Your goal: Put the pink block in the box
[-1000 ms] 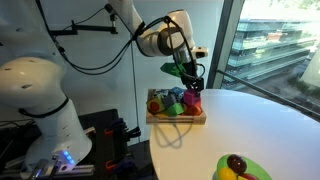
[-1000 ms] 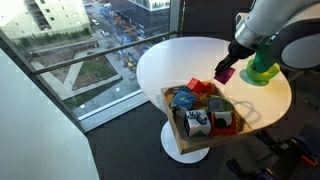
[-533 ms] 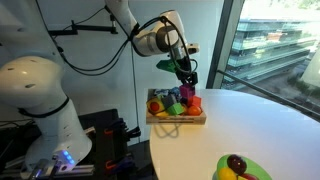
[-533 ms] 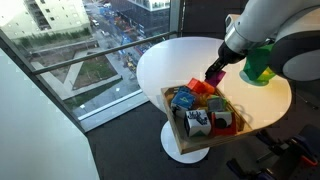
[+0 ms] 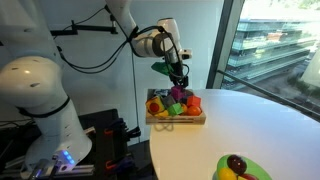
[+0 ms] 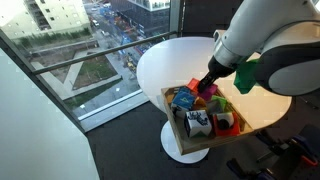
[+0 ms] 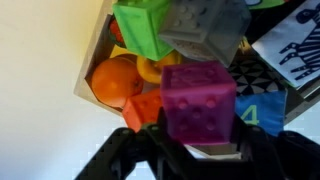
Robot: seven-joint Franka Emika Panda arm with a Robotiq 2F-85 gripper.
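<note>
Pink block (image 7: 198, 100) | clamped in gripper (image 7: 197, 138) | above box (image 7: 93, 58) | studs visible only in wrist view

Your work surface: one round white table (image 5: 250, 125) (image 6: 160, 65), top plain and glossy (both exterior views show it). Two items lie directly on it:
1. the box (image 5: 176, 120) (image 6: 172, 115), light wood, low-sided, at the table's edge.
2. a lime-green dish (image 5: 258, 170), round, at another edge, well apart from the box.
</note>
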